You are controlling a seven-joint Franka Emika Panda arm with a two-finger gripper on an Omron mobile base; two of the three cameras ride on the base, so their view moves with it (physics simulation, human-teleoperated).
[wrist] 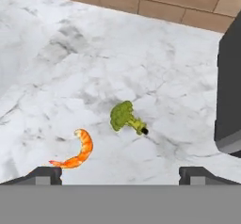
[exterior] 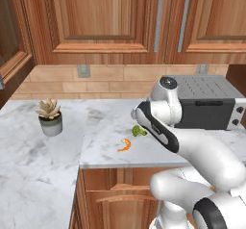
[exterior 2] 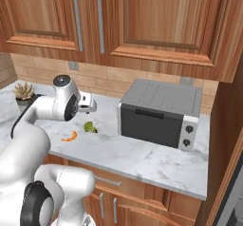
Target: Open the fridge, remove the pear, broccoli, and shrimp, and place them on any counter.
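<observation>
Broccoli (wrist: 124, 116) is seen lying on the white grey-veined marble counter (exterior: 105, 151): a small bumpy dark-green floret with a paler stalk, tipped on its side, stalk pointed toward the toaster oven (exterior 2: 160, 112). Shrimp (wrist: 76, 152) is laid just beside it, apart and not touching: a curved glossy orange crescent with a paler inner edge and a thin tail. Both are placed near the front edge of the worktop, the shrimp closer to that edge, the broccoli between shrimp and toaster oven. In the left base view the broccoli (exterior: 139, 131) is partly covered by the arm, the shrimp (exterior: 125, 145) is seen clear. In the right base view the broccoli (exterior 2: 89, 127) and shrimp (exterior 2: 70, 136) are seen below the hand.

Gripper (wrist: 120, 175) is held above the two items, jaws spread wide, nothing between them; dark squared fingertips (wrist: 46, 175) are seen at either side, neither touching anything.

Toaster oven: boxy matte grey metal, ribbed top, dark glass door with a bar handle, two round knobs, set near the back wall. A potted succulent (exterior: 50, 116), spiky pale rosette in a round grey pot, is stood well apart on the worktop's left part. Brown wooden cabinets (exterior 2: 142, 21) with panelled doors and metal bar handles are hung above a tan tiled backsplash (exterior: 110, 81).
</observation>
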